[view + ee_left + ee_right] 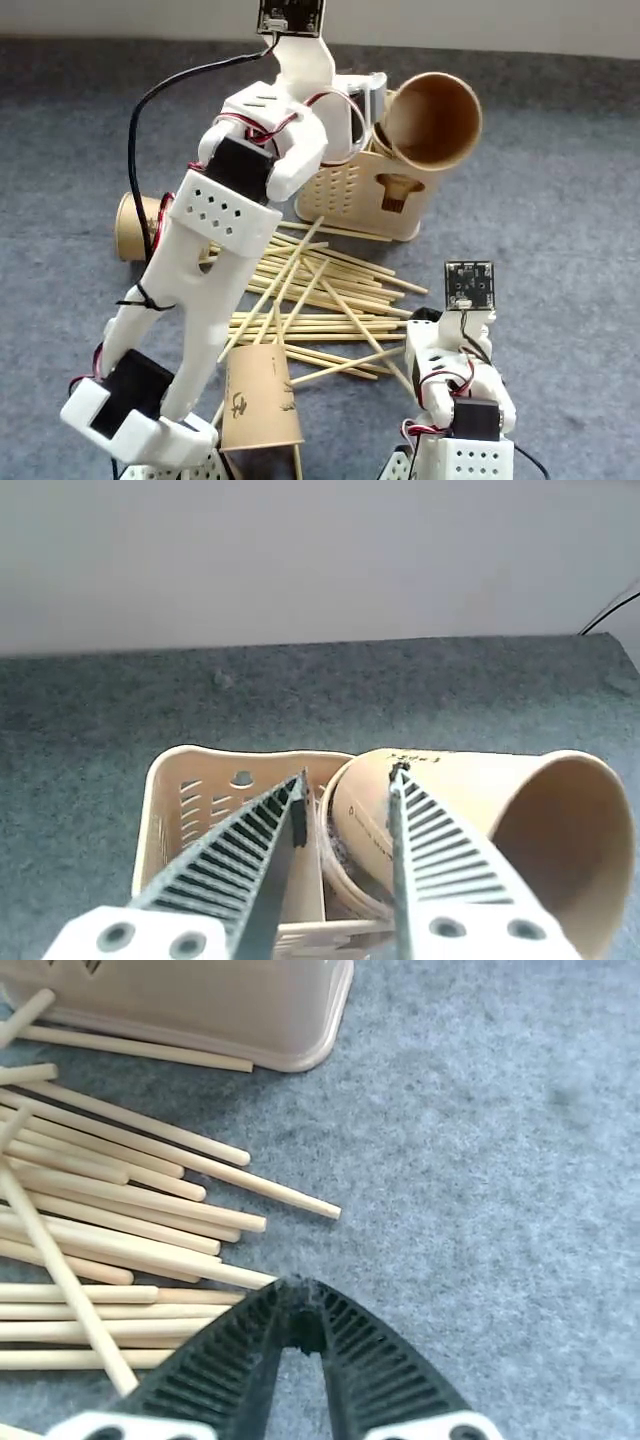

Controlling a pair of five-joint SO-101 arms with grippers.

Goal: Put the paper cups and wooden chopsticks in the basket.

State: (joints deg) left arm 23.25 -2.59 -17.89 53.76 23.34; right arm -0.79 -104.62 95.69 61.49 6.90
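We see the left gripper point(348, 777), jaws parted, over the basket point(165, 780). 1 paper cup point(560, 820) leans in its 3 o'clock side. The right gripper point(300, 1295), jaws closed, sits beside chopsticks point(340, 325) at the basket's 6 o'clock.

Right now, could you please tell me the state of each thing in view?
Basket, upright.
Tilted cup, resting on the basket's top, mouth outward.
Left cup, on its side, outside the basket.
Front cup, on its side, outside the basket.
Chopsticks, scattered loose outside the basket.
Left gripper, open at the tilted cup's base.
Right gripper, shut, empty.
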